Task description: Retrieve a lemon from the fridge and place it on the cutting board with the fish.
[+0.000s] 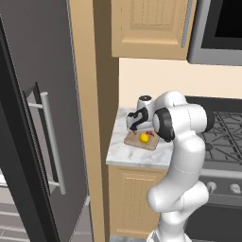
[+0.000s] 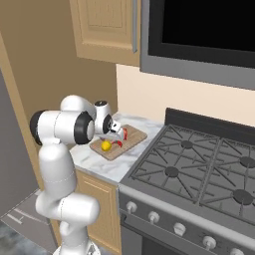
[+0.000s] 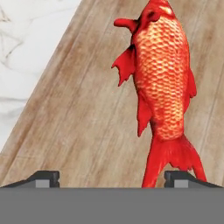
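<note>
Tall grey fridge [image 1: 28,142] at far left of the left base view, door swung open with its bar handle [image 1: 53,142] facing out. Beside it a tan wooden cabinet [image 1: 125,198] under a grey-white marble surface [image 1: 123,153], more tan cabinets [image 1: 151,26] overhead. Black gas stove [image 2: 199,169] just right of the surface, a dark microwave [image 2: 199,30] above it. White arm [image 1: 182,156] bent forward over the surface. Brown wooden cutting board [image 2: 134,137] lying flat on the marble. Red-orange fish [image 3: 164,83] stretched along the board, tail toward the camera in the hand view, close against the right fingertip [image 3: 177,178]. Pincer [image 3: 112,179] directly over the board, jaws spread wide, gripping nothing, wood and the fish's tail between the tips. Small yellow lemon [image 1: 144,137] resting on the board's near part, just beside the fish [image 2: 121,139], apart from the fingers; seen in the right base view [image 2: 106,146] at the board's near left corner.
</note>
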